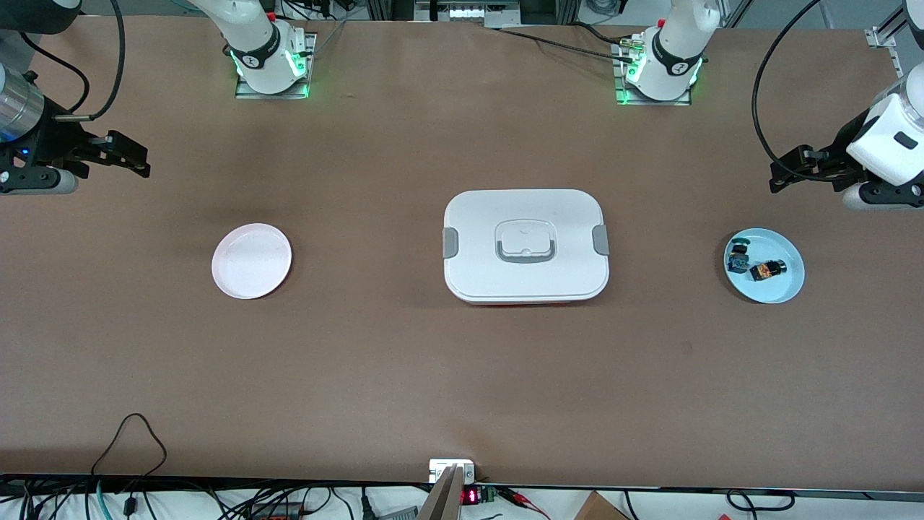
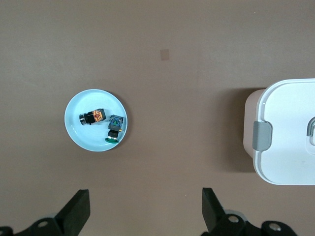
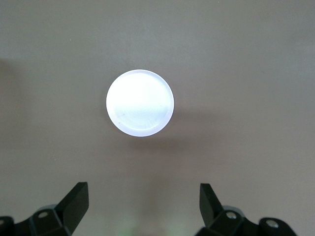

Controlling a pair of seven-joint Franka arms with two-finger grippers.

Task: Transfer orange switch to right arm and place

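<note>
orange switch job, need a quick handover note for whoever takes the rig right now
Left pincer: open, empty, up over the table's left-arm end.
Right pincer: open, empty, up over the right-arm end.
Orange switch: lying in the blue plate beside the blue-green switch.
Pink plate: bare, toward the right arm's end.
White lidded box: mid-table.
Done: nothing.
Left: pick up, hand over, place.

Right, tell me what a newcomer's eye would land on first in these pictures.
First, the big white rectangular lidded container with grey clips at the table's middle. Next, the light blue round plate toward the left arm's end, holding the tiny orange switch beside a small blue-and-green-topped switch, and the empty pale pink round plate toward the right arm's end. The left gripper and right gripper wait open at the table's ends.
</note>
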